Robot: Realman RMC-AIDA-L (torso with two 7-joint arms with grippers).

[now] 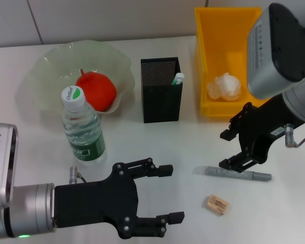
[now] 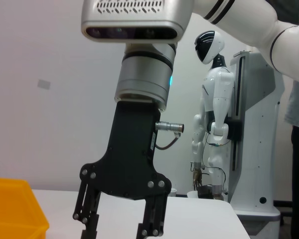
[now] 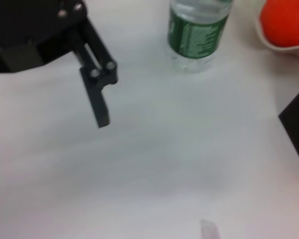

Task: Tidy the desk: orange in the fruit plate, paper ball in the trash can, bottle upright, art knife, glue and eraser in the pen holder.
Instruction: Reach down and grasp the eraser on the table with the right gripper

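My white desk [image 1: 157, 147] has the fruit plate [image 1: 51, 71], upright bottle [image 1: 84, 129], pen holder [image 1: 161, 99], yellow trash can [image 1: 213, 61], art knife [image 1: 234, 173] and eraser [image 1: 217, 204].

We see a bright, evenly lit scene from the head view, with soft diffuse light from above. The bottle [image 1: 83, 128] and pen holder [image 1: 161, 96] cast only faint, short shadows on the white desk [image 1: 157, 147]. The right wrist view is blurred and hazy, with a pinkish wash near its lower edge. The left wrist view is crisp.
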